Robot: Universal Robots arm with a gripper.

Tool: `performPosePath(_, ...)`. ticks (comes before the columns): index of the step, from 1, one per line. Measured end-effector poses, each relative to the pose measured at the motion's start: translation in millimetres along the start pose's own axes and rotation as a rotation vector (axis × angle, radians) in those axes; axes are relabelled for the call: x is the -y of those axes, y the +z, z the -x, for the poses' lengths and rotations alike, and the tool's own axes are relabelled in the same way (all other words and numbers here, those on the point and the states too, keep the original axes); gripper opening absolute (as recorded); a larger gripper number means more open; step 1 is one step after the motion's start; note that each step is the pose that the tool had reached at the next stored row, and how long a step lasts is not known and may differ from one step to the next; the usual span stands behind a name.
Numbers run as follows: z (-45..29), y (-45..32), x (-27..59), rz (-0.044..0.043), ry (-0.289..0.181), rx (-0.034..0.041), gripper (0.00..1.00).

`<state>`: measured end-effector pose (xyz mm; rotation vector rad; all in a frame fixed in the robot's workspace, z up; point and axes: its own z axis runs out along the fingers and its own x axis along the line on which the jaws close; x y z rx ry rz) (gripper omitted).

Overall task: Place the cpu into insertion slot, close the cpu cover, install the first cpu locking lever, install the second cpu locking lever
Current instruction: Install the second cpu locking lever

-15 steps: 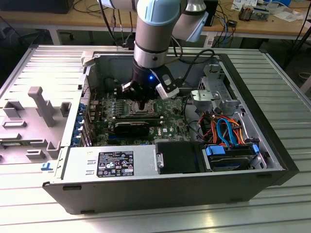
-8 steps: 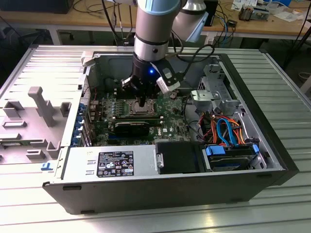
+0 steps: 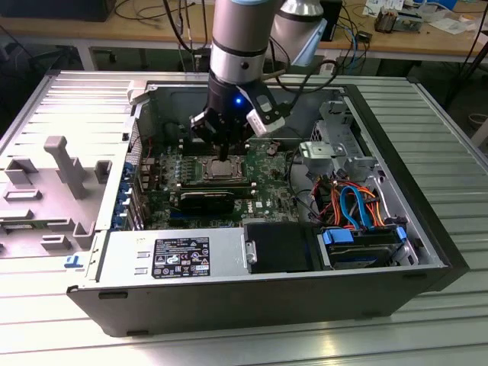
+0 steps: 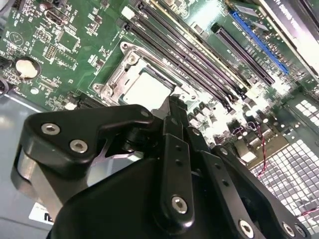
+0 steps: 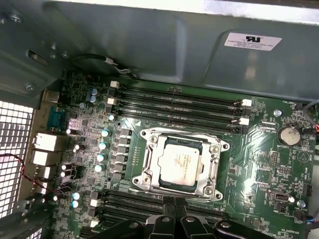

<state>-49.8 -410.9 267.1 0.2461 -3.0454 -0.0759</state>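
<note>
Overhead, the exterior view has the gripper (image 3: 222, 155) poised just above the cpu (image 3: 219, 168) seated in its socket. Next, the first wrist view shows the cpu cover (image 5: 218, 147) closed around the chip. Finally, the second wrist view shows fingertips (image 4: 175, 107) pressed together, holding nothing.

Cpu (image 5: 180, 163) flat in socket; cpu cover (image 5: 215, 148) closed down, framing it.

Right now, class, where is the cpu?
The cpu sits in the motherboard socket, framed by the cpu cover, between the memory slots, directly below the gripper in the exterior view.
</note>
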Motion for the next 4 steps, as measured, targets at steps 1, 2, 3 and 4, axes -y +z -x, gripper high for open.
performPosePath(1,0.0,-0.1,0.0,0.0002,0.0,0.0001,0.11)
performPosePath(2,0.0,-0.1,0.0,0.0001,0.0,0.0001,0.11)
performPosePath(3,0.0,-0.2,0.0,-0.0001,0.0,0.0,0.11)
performPosePath(4,0.0,-0.3,0.0,0.0,0.0,0.0,0.11)
